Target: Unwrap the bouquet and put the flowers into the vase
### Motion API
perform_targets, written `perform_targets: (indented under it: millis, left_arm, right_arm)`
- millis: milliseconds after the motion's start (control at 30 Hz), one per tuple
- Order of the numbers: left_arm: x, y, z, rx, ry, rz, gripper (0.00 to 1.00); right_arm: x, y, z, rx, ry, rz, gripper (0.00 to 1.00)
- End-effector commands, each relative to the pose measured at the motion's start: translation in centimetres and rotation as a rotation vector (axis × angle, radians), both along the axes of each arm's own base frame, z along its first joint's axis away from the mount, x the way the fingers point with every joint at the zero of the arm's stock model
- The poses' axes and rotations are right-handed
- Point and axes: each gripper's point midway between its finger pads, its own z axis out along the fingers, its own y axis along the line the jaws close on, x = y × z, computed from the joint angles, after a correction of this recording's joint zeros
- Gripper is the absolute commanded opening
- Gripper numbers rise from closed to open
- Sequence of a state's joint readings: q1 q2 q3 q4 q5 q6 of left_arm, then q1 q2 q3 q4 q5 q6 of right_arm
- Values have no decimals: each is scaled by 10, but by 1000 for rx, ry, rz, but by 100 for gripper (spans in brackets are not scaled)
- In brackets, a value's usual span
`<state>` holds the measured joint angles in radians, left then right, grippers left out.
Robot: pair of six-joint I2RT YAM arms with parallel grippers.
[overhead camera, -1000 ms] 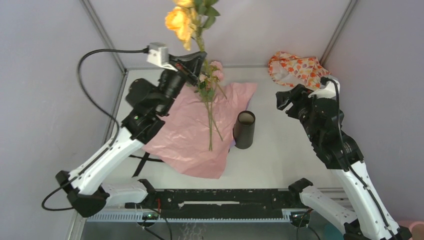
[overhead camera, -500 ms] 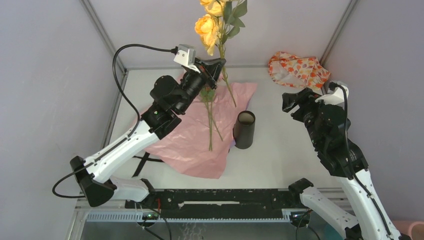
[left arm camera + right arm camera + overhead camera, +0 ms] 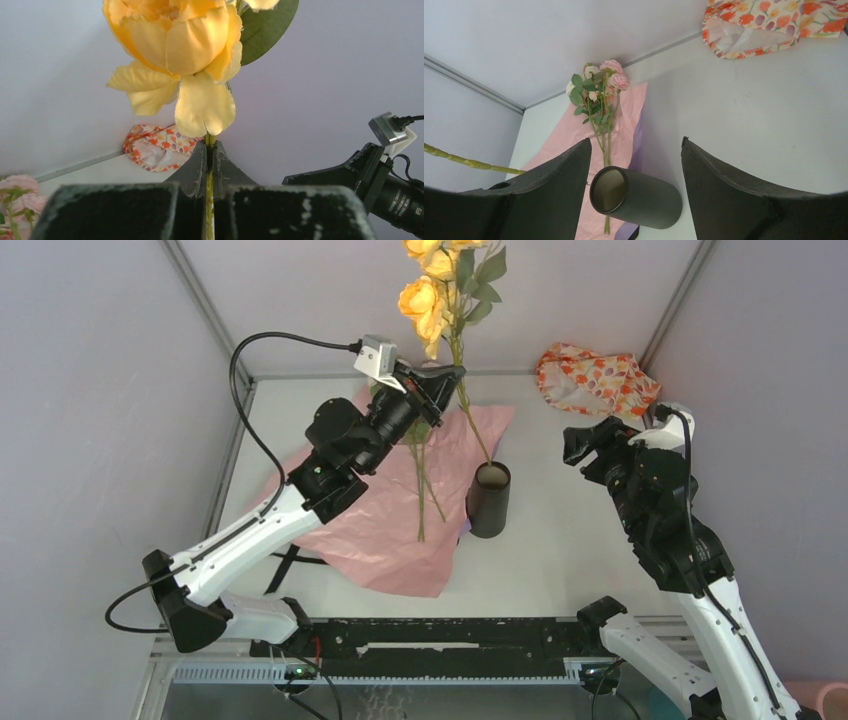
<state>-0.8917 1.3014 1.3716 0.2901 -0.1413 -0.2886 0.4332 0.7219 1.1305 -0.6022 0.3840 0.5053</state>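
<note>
My left gripper [image 3: 447, 380] [image 3: 209, 150] is shut on the thin green stem of a yellow rose sprig [image 3: 428, 298] [image 3: 175, 45], held high and upright. In the top view the stem slants down to the mouth of the black vase [image 3: 488, 502] [image 3: 636, 197]. The vase's pale inside looks bare in the right wrist view, where the stem [image 3: 469, 162] passes behind my finger. Pink and white flowers [image 3: 424, 455] [image 3: 599, 85] lie on the opened pink paper [image 3: 385, 525] [image 3: 624, 125]. My right gripper [image 3: 583, 445] [image 3: 635, 141] is open, to the right of the vase and facing it.
The orange-flowered cloth [image 3: 597, 380] [image 3: 774, 20] lies crumpled in the far right corner. Black ribbon [image 3: 283, 562] sticks out from under the paper's near left edge. Grey walls close in the table on three sides.
My left gripper has carried the yellow sprig to the right, and the stem's lower end has swung from over the paper to the vase mouth. The right arm shifted slightly, then held still.
</note>
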Motion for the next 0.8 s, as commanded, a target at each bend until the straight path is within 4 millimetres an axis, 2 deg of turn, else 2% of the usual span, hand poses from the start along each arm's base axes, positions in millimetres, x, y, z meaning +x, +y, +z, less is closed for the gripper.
perform_targets:
  millis: [0,400,767]
  left_arm:
    - [-8,-5,-2,-35,2,-40,0]
    - [11,-26,-87,71,124,-31,0]
    - [23,-50,-139,115,233,-61,5]
  right_arm:
    - [3,1,7,22,-23,-1,75]
    - [3,5,3,32,-25,16,75]
    - [5,5,-3,29,-15,15,75]
